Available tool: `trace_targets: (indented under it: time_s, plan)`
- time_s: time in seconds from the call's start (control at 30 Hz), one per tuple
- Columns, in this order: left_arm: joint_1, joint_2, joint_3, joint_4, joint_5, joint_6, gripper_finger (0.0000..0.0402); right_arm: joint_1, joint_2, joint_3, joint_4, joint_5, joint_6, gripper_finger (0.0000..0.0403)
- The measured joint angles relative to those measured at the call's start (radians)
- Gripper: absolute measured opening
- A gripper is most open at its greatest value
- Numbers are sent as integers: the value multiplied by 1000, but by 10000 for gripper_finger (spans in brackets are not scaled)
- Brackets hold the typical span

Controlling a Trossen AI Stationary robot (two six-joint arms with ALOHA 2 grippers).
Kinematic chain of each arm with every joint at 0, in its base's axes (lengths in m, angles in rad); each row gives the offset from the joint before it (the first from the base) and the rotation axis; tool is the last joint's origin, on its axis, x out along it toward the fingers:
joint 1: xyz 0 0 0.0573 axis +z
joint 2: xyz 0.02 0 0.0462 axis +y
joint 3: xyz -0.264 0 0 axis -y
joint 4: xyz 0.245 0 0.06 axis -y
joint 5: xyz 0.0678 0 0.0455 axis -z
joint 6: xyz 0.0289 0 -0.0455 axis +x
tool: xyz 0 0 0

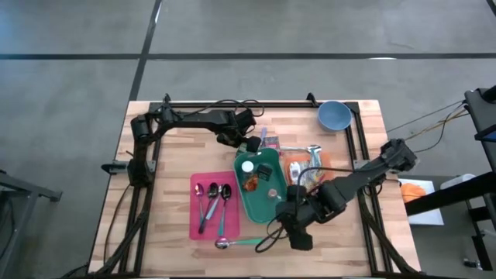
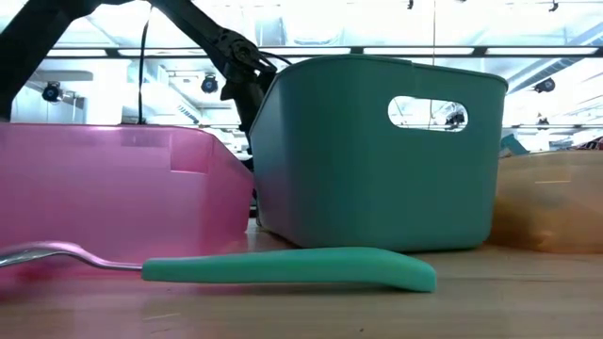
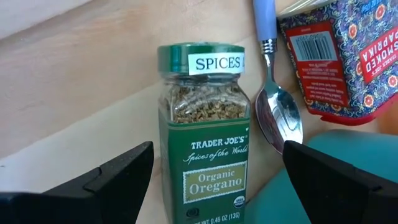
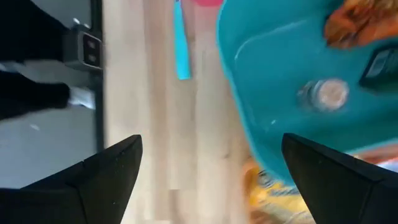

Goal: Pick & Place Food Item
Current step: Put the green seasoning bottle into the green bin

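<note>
A glass jar of oregano (image 3: 205, 143) with a green lid lies on its side, label up, on the wooden table just beyond the green bin's (image 1: 260, 186) far edge. My left gripper (image 3: 217, 149) hangs over the jar, pointing steeply down. It is open, with one finger on either side of the jar and apart from it. In the high view the left gripper (image 1: 249, 145) is at the bin's far left corner. My right gripper (image 4: 211, 140) is open and holds nothing. The right gripper (image 1: 293, 217) stands above the table at the bin's near right corner.
A spoon (image 3: 277, 112) and a smoked paprika tin (image 3: 342, 56) lie close beside the jar. The bin holds a few items. Food packets (image 1: 308, 167) lie right of the bin and a pink tray (image 1: 200, 225) of spoons to its left. A teal-handled spoon (image 2: 283, 268) lies near the front edge and a blue bowl (image 1: 333, 116) sits far right.
</note>
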Motion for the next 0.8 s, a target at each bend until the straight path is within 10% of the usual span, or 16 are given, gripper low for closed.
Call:
trace_targets:
  time_s: [0.47, 0.8]
  plan:
    - [0, 0, 0, -9, 19, -14, 360, -9, 152, -1, 7, 24, -281, 372]
    - [2, 0, 0, -16, 30, -14, 360, -11, 219, -7, 0, 69, -300, 218]
